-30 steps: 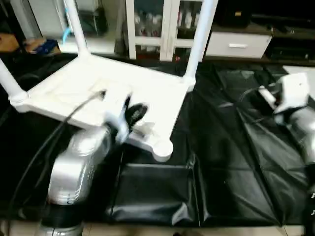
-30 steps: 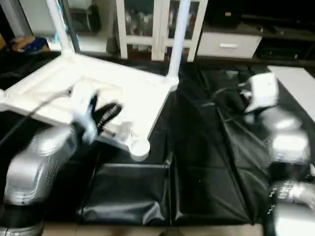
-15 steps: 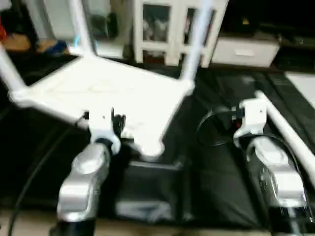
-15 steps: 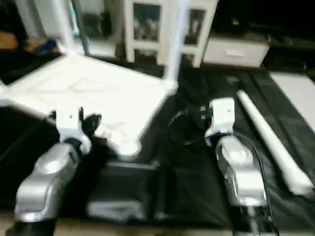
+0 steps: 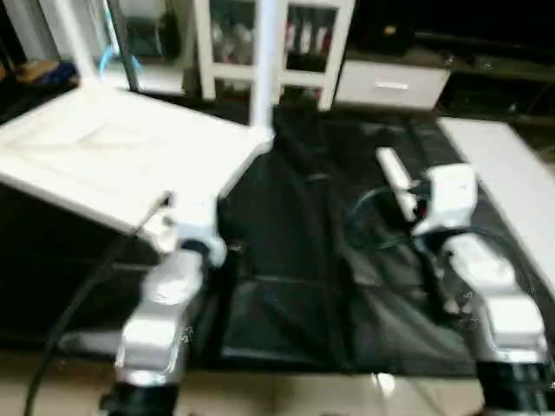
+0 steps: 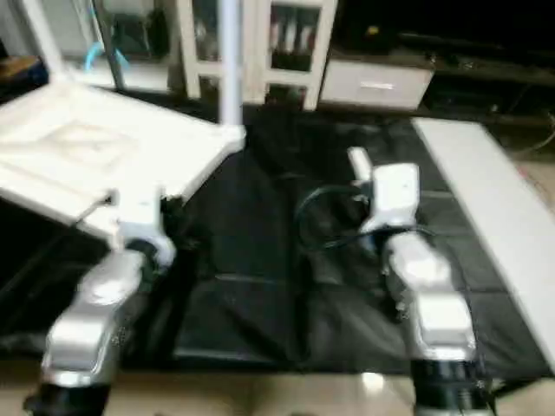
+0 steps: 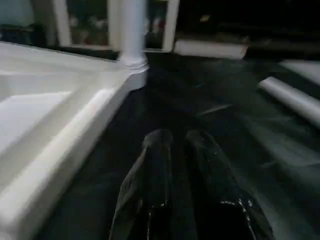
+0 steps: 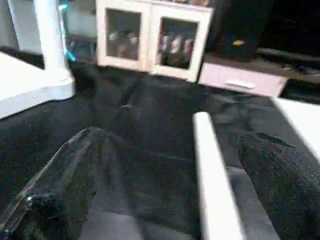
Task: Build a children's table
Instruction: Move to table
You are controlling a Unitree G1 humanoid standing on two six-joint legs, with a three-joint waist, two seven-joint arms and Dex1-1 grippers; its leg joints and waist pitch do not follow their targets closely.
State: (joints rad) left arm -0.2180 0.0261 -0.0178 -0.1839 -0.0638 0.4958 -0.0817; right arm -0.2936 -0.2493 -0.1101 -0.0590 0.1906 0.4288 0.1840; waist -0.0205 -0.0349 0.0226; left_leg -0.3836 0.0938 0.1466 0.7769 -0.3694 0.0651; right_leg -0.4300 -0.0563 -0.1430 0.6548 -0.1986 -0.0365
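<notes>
The children's table top (image 5: 104, 147) lies upside down at the left on a black sheet. Upright legs stand in its corner sockets, one (image 5: 264, 61) at the far right corner, also shown in the left wrist view as leg (image 7: 132, 30). My left gripper (image 7: 177, 137) hovers over the sheet just beside the top's right edge, its fingers (image 7: 157, 150) shut on nothing. A loose white leg (image 5: 392, 169) lies on the sheet. My right gripper (image 8: 172, 137) is open, and this leg (image 8: 210, 170) lies between its wide-spread fingers (image 8: 75, 165).
The black sheet (image 5: 295, 243) covers the work area. A long white board (image 5: 503, 165) lies at the right. A white glass-door cabinet (image 5: 303, 43) and a white drawer unit (image 5: 390, 87) stand behind. A black cable (image 5: 373, 217) loops by my right wrist.
The camera has swung right. My left gripper has drawn back off the table top to its edge. My right arm has come in to the loose leg.
</notes>
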